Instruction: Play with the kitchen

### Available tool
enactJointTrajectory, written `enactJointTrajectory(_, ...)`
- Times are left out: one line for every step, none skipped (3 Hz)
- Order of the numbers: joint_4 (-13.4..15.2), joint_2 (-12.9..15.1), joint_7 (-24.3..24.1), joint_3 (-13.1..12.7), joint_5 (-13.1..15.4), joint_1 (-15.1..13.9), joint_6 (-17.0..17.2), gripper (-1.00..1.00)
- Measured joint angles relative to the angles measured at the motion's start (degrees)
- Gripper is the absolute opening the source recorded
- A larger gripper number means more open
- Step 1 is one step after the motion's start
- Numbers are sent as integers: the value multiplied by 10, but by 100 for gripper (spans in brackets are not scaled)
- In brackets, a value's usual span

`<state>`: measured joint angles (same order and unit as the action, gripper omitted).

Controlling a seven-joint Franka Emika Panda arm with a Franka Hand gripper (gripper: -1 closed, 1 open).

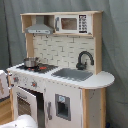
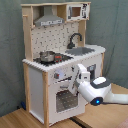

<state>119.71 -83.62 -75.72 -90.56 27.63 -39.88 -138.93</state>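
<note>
The white and light-wood toy kitchen (image 1: 60,75) (image 2: 60,60) stands upright in both exterior views. It has a grey hood (image 1: 40,29), a grey sink (image 1: 75,74), a black faucet (image 1: 84,60) and a small pot (image 1: 31,62) on the hob. Its oven door (image 1: 25,102) hangs ajar in the first exterior view. In the second exterior view my gripper (image 2: 77,84) is at the upper right corner of the oven door (image 2: 64,97), near its handle. The white arm (image 2: 102,92) reaches in from the second exterior view's right.
A grey-green curtain (image 2: 10,50) hangs behind the kitchen. The kitchen stands on a wooden floor (image 2: 20,120). A microwave (image 1: 70,23) sits in the top shelf. Part of the white arm (image 1: 20,121) shows at the first exterior view's bottom left.
</note>
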Motion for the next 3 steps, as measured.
enactJointTrajectory(20, 6, 46, 26, 0, 23, 0, 100)
enactJointTrajectory(36, 11, 104, 50, 0, 45, -1, 100)
enactJointTrajectory(45, 15, 165, 67, -1, 60, -2, 100)
